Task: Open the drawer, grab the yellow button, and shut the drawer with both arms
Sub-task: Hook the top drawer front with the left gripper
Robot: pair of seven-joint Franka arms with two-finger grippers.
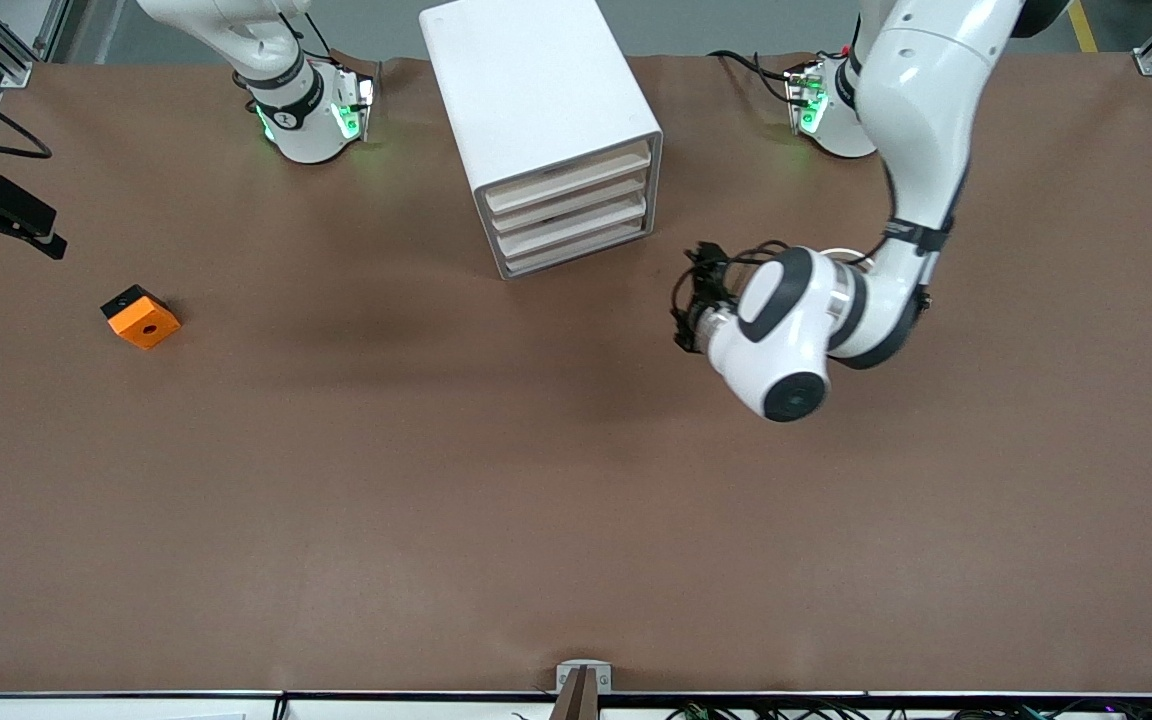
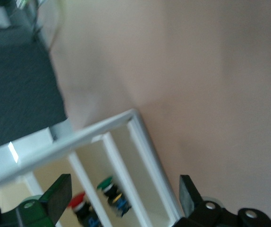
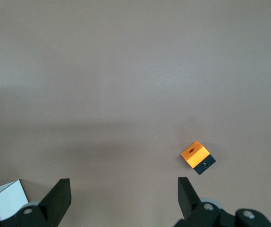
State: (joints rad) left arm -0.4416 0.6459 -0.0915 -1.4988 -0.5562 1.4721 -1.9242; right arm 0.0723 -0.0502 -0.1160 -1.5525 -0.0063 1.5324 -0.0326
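Drawer (image 1: pixel 568 183) shut, topmost in cabinet (image 1: pixel 536 80) at the table's twelve o'clock. Button (image 2: pixel 79 201) glimpsed inside the cabinet.

Left gripper (image 1: pixel 693 300), fingers apart and empty, hovers over the table at the cabinet's four o'clock. Right gripper (image 3: pixel 123 189), spread and empty, waits over the table near orange block (image 1: pixel 141 318), nine o'clock.

Risk: the fronts stack tight, so a finger may hook a lower drawer or shove the cabinet. Six o'clock wide open.

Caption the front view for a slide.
Left pincer open beside closed-drawer cabinet; orange block toward the right arm's end.
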